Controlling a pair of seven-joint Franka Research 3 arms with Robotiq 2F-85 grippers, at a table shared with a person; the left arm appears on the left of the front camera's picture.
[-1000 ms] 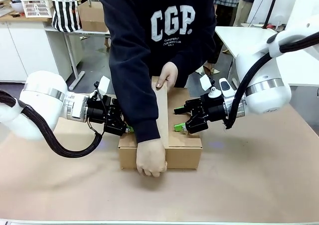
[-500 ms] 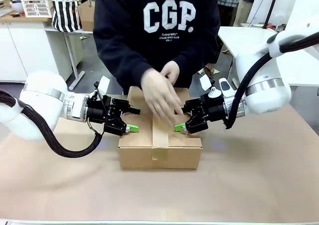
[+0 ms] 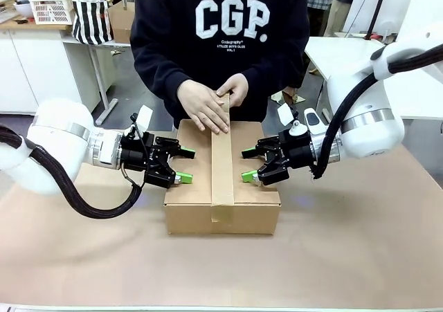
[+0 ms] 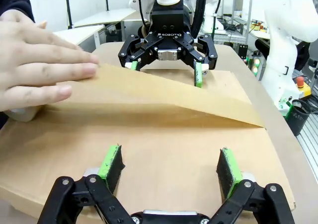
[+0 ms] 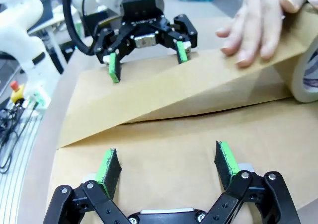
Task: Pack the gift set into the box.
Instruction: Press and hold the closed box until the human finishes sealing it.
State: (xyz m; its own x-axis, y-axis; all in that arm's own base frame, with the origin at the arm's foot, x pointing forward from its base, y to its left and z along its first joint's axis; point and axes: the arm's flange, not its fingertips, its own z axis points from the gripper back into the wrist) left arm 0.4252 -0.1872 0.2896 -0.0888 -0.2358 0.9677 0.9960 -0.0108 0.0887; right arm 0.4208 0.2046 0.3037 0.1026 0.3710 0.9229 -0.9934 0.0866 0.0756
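Note:
The box [image 3: 197, 212] lies shut on the table, and a brown tape strip [image 3: 222, 173] runs across the middle of its top. A person's hands [image 3: 208, 104] press the tape at the far edge, beside a tape roll [image 5: 308, 70]. My left gripper [image 3: 184, 166] is open, its green pads resting on the left top flap. My right gripper [image 3: 247, 164] is open on the right flap. In the left wrist view my left gripper [image 4: 170, 159] faces the right gripper [image 4: 164, 72] across the raised tape [image 4: 149, 92]. My right gripper [image 5: 169, 162] sees the left gripper [image 5: 148, 60] likewise. The gift set is hidden.
The brown table top [image 3: 346, 257] has free room in front of and beside the box. Behind the person stand a striped bag [image 3: 92, 18], a small carton [image 3: 128, 21] and a white basket [image 3: 52, 7]. A white table [image 3: 332, 49] is at the back right.
The person's hand has drawn back along the tape from the box's near edge to its far edge, joining the other hand. Both grippers have stayed in place.

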